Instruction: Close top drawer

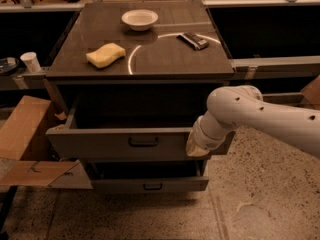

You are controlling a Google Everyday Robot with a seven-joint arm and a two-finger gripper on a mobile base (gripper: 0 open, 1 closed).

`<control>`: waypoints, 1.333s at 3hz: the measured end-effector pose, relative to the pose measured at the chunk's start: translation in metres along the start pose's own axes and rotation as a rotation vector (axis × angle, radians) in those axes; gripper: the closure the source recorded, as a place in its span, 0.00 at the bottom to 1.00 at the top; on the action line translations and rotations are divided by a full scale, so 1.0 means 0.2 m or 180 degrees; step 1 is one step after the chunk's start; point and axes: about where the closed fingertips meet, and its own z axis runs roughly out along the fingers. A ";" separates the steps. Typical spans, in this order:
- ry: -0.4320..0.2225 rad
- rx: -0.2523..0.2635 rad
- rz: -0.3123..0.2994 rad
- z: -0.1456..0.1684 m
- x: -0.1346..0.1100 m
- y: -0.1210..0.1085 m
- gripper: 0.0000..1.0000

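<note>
The top drawer (pixel 115 144) of the grey cabinet stands pulled far out, its dark box open to view. Its flat front panel carries a small black loop handle (pixel 143 141) at the centre. My gripper (pixel 197 147) is at the right end of that front panel, against its outer face or just in front of it. The white arm (pixel 260 116) reaches in from the right and hides the panel's right end.
A lower drawer (pixel 150 185) with a like handle sticks out a little. On the cabinet top (pixel 165 59) lie a yellow sponge (pixel 105 54), a white bowl (pixel 139 19) and a dark flat object (pixel 194 40). Cardboard flaps (pixel 22 134) stand at the left, and a white cup (pixel 31 61) on a ledge.
</note>
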 end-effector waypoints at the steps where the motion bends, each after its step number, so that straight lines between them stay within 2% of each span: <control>1: -0.0002 0.0023 0.0008 0.01 0.00 -0.03 1.00; 2: 0.0000 0.0080 0.0034 0.04 0.01 -0.14 1.00; 3: 0.0017 0.0053 0.0090 0.06 0.01 -0.21 0.84; 4: 0.0012 0.0070 0.0090 0.06 0.01 -0.22 0.61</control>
